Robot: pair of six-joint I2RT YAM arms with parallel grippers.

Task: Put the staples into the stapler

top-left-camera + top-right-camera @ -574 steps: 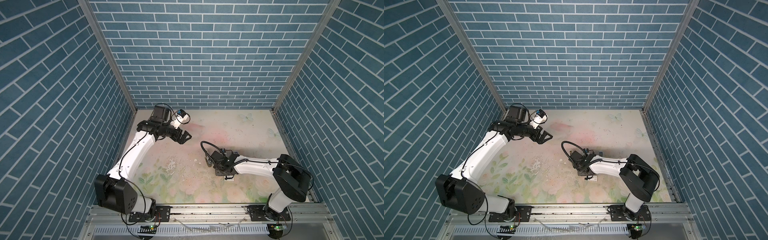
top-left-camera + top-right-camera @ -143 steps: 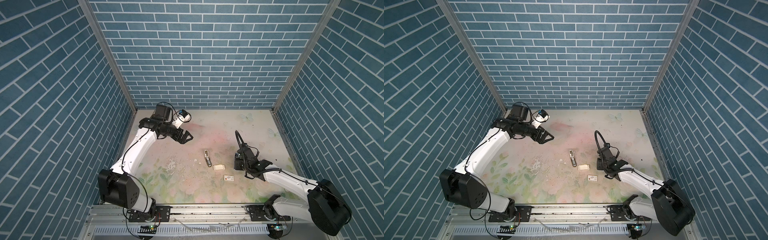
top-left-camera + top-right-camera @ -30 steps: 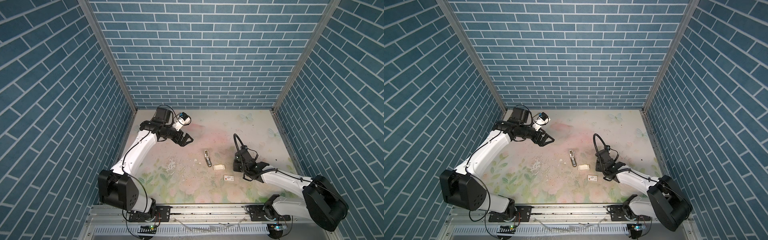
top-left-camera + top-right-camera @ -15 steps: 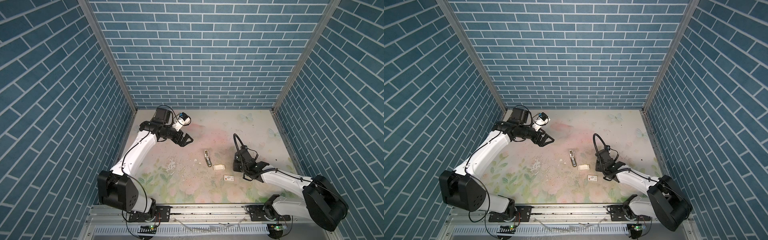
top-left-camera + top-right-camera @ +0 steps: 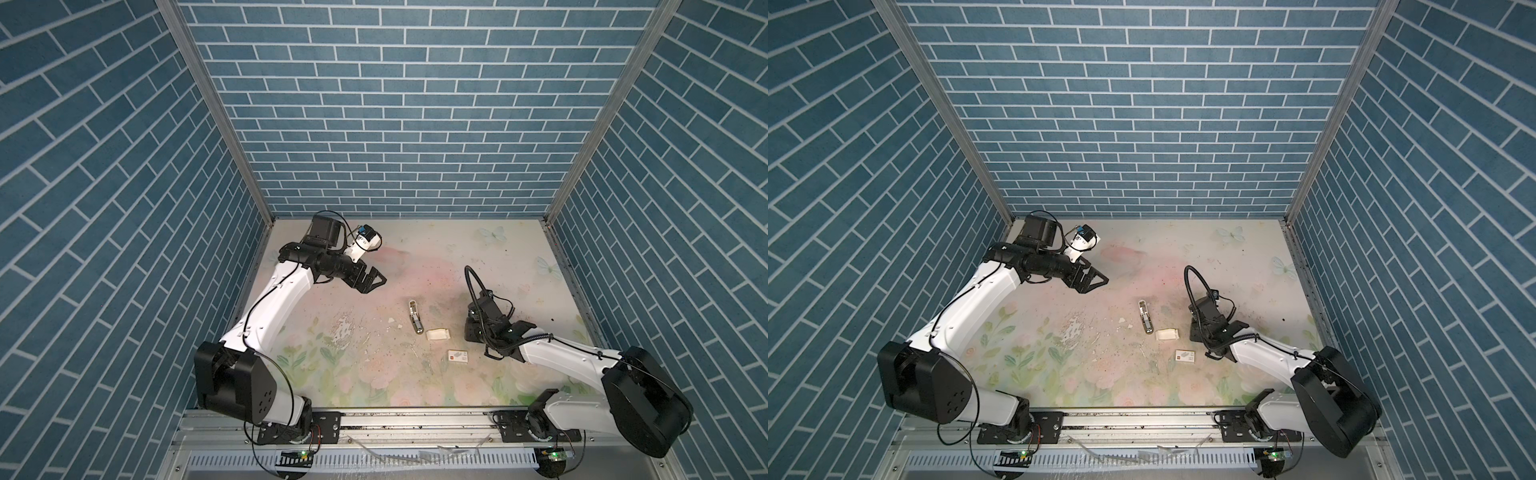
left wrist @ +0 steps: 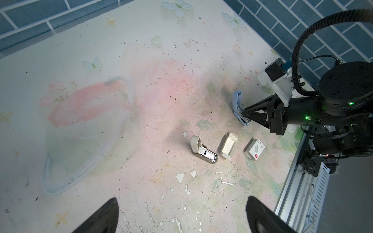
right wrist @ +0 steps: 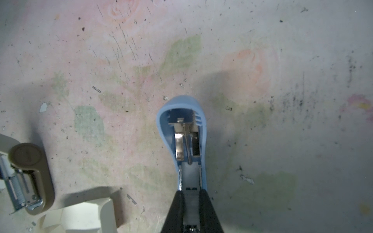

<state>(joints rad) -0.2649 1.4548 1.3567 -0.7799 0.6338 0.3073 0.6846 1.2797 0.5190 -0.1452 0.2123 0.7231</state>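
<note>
**Seating the strip in the open blue stapler**

The right gripper (image 7: 191, 194), its fingers pressed nearly together, pinches a pale grey strip, apparently the staples (image 7: 191, 205). It holds them at the rear of the open channel of the blue stapler (image 7: 181, 129), which lies on the mat (image 7: 282, 100) with its lid raised. The left gripper (image 5: 376, 286) hangs spread wide and empty, well apart from the work.

To do this step well, the strip should probably run in line with the channel and go in level between the walls. It should be let go only once it sits flat, since the unheld stapler could shift under a skewed push.

Counts:
- Two staplers: the blue one and a beige stapler (image 6: 203, 150), also open.
- One cream tray (image 6: 229, 146).
- One printed box (image 6: 254, 149).
- At least two loose staples (image 7: 96, 89) on the mat.
- Two grippers.
</note>
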